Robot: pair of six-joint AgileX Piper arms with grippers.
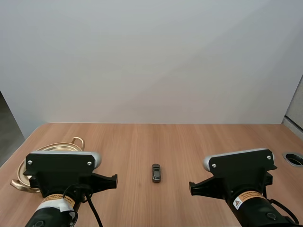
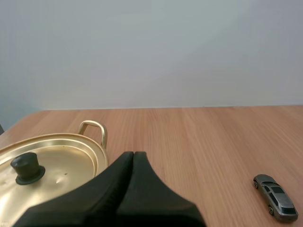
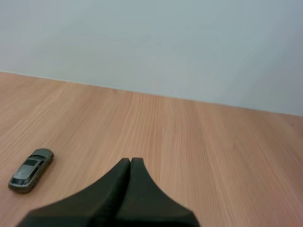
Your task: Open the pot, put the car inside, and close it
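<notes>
Both grippers closed and empty, pot lidded, car out on the table.

In the high view the toy car [image 1: 156, 172] lay on the wooden table [image 1: 199, 142] at the lower centre of the frame, between the two arms and touching neither. The gold pot [image 1: 56, 147] sat at the lower left of that frame, partly hidden behind the left arm [image 1: 61, 172]. Its lid [image 2: 61, 161] was on, and the dark knob [image 2: 27, 168] stood upright on top. The left gripper [image 2: 133, 153] had its fingers pressed together into one dark wedge, holding nothing. It was close by the pot's rim and a loop handle [image 2: 94, 130]. The right arm [image 1: 241, 172] was at the lower right of the high view. The right gripper [image 3: 130, 160] was likewise closed on nothing, above bare wood, with the car lying apart from it.
</notes>
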